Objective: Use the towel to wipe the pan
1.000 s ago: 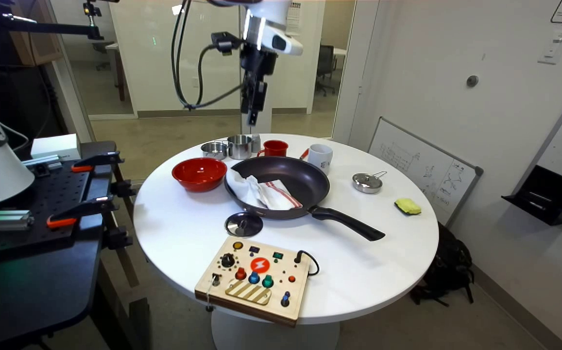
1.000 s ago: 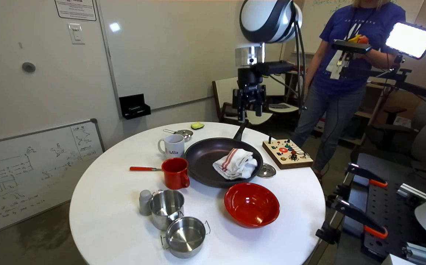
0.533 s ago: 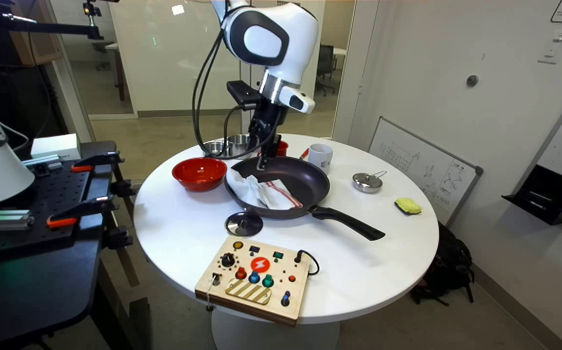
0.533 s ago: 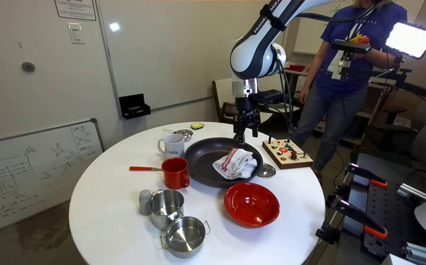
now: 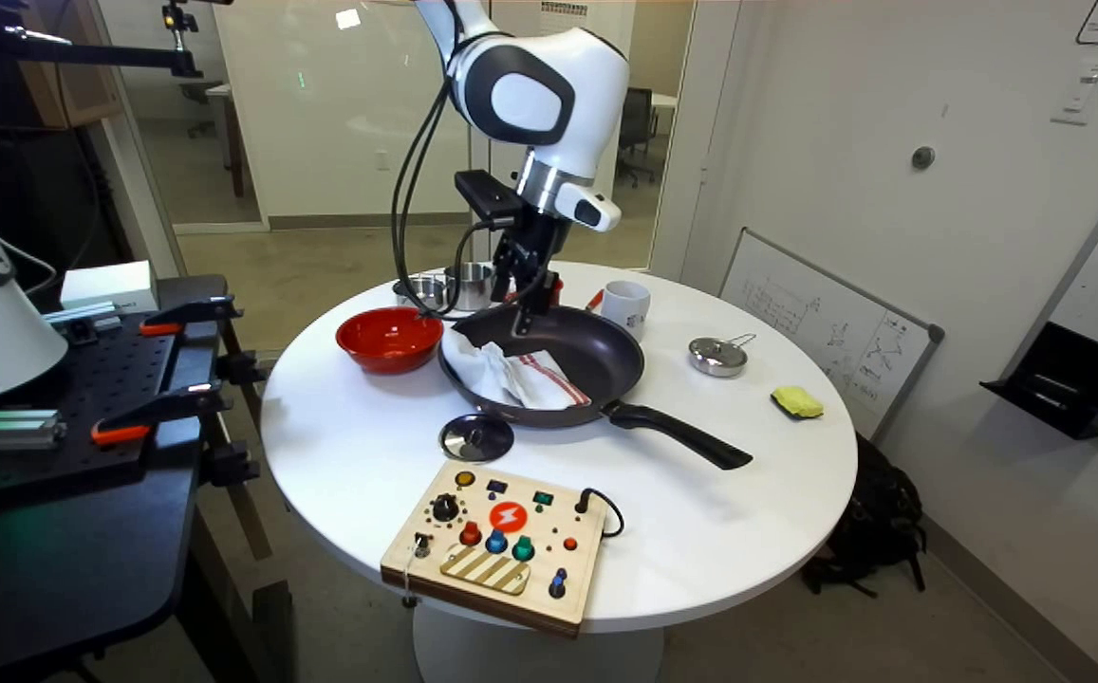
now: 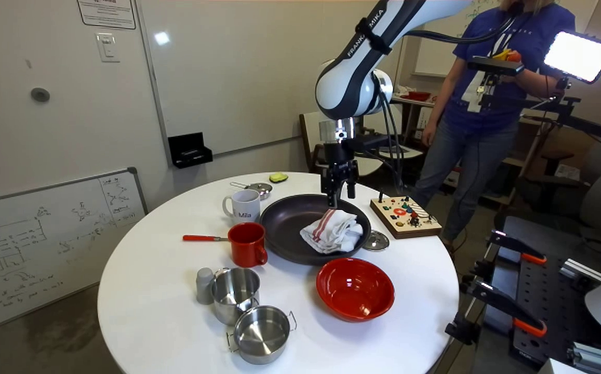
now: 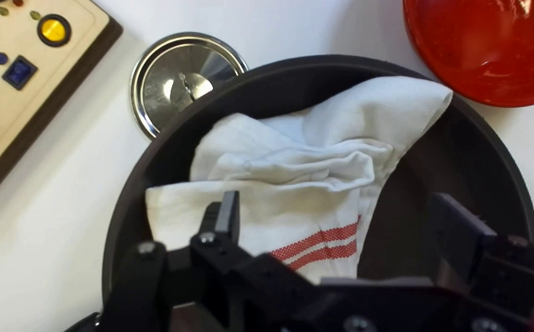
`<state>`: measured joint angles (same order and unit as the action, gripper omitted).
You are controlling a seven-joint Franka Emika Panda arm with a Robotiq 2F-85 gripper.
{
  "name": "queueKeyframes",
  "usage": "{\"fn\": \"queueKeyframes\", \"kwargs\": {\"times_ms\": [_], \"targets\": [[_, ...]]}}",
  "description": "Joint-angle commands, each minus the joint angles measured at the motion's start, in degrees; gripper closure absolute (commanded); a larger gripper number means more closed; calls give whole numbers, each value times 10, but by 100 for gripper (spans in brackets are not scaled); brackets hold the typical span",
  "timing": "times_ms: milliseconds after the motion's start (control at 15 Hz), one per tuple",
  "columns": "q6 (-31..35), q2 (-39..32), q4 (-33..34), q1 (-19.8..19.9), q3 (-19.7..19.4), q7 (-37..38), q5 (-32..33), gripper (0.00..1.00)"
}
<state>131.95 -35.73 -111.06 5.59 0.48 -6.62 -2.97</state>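
Observation:
The white towel with red stripes [image 5: 541, 381] lies crumpled inside the dark pan [image 5: 605, 351]; the towel [image 6: 334, 234] and the pan [image 6: 285, 228] show in both exterior views. The pan's black handle [image 5: 681, 436] points away from the towel. My gripper [image 6: 342, 199] hangs pointing down above the pan, just over the towel, apart from it. In the wrist view the gripper [image 7: 340, 216] is open and empty. One finger [image 7: 228, 214] is over a plain white part of the towel [image 7: 290, 170], the other over bare pan [image 7: 470, 147]. The gripper's body hides the pan's near part.
A red bowl [image 6: 355, 291], a pan lid [image 5: 477, 438] and a wooden button box [image 5: 496, 545] stand close round the pan. A red mug [image 6: 247, 244], a white mug [image 6: 245, 206] and steel pots [image 6: 261, 335] are also on the table. A yellow sponge [image 5: 797, 402] lies near the edge.
My arm has come down from high above the table to just over the pan, then shifted slightly towards the towel. The towel and pan have not moved.

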Motion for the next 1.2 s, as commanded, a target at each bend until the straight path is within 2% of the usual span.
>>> {"fn": "queueKeyframes", "kwargs": {"times_ms": [0, 400, 667, 1000, 1133], "targets": [[20, -7, 4, -8, -7, 9, 7, 0], [106, -34, 11, -30, -29, 33, 49, 0], [116, -65, 27, -42, -40, 52, 67, 0], [82, -124, 98, -31, -26, 17, 68, 0], [51, -152, 134, -15, -9, -35, 70, 0]]}}
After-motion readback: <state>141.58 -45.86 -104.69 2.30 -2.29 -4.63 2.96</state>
